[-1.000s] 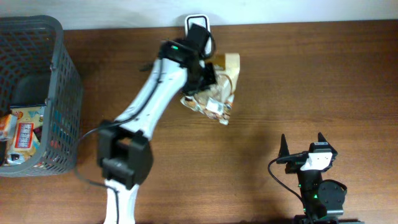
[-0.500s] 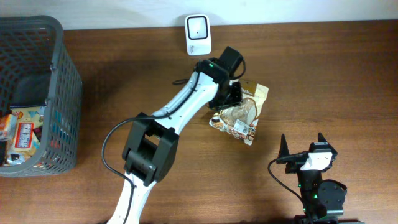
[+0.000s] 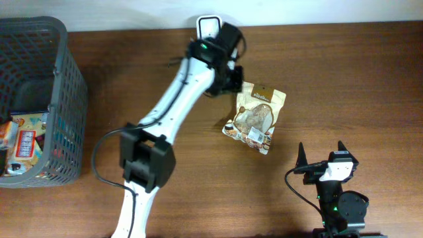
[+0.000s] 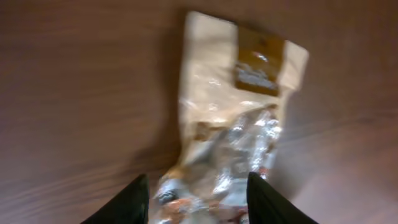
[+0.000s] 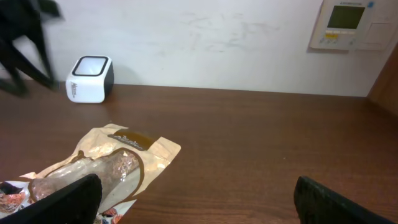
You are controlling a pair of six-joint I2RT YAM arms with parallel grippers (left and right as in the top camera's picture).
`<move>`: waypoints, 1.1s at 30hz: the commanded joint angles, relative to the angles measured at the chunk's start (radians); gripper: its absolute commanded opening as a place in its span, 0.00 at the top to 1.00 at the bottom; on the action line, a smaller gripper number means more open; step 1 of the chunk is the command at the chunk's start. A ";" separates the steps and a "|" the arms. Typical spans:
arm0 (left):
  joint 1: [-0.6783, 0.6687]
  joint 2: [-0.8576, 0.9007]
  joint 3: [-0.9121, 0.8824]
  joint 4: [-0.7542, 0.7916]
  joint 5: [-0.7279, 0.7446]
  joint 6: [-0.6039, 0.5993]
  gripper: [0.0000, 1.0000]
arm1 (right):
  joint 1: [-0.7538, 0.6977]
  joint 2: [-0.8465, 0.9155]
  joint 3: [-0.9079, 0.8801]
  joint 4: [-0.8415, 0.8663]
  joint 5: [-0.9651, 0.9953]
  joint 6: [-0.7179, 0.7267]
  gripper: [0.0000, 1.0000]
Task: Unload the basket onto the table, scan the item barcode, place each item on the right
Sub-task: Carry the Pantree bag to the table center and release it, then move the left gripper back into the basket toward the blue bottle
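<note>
The item is a tan snack pouch with a clear window, lying flat on the wooden table right of centre. It also shows in the left wrist view and in the right wrist view. My left gripper hovers just up-left of the pouch, open, holding nothing. Its dark fingertips frame the pouch's lower end from above. The white barcode scanner stands at the back edge, partly covered by the left wrist, and is seen whole in the right wrist view. My right gripper rests open near the front right.
A grey mesh basket with several packaged goods sits at the far left. A white wall with a control panel rises behind the table's back edge. The left arm stretches diagonally across the middle.
The left gripper carried the pouch from the scanner toward the right, opened and let it go. The pouch now lies on the table, and the gripper has drawn back toward the scanner.
</note>
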 commanded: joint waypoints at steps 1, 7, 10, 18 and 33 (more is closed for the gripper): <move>0.089 -0.101 0.165 -0.136 -0.168 0.072 0.52 | 0.006 -0.006 -0.008 -0.003 0.008 0.001 0.02; 0.284 -0.216 0.389 -0.332 -0.194 0.102 0.44 | 0.006 -0.006 -0.008 -0.003 0.008 0.001 0.01; 0.390 -0.288 0.414 -0.367 -0.198 0.146 0.39 | 0.006 -0.006 -0.008 -0.003 0.008 0.001 0.02; 0.787 -0.414 0.414 -0.447 -0.216 0.151 0.33 | 0.006 -0.006 -0.008 -0.003 0.008 0.001 0.02; 1.125 -0.376 0.208 -0.442 -0.246 0.308 0.25 | 0.006 -0.006 -0.008 -0.003 0.008 0.001 0.02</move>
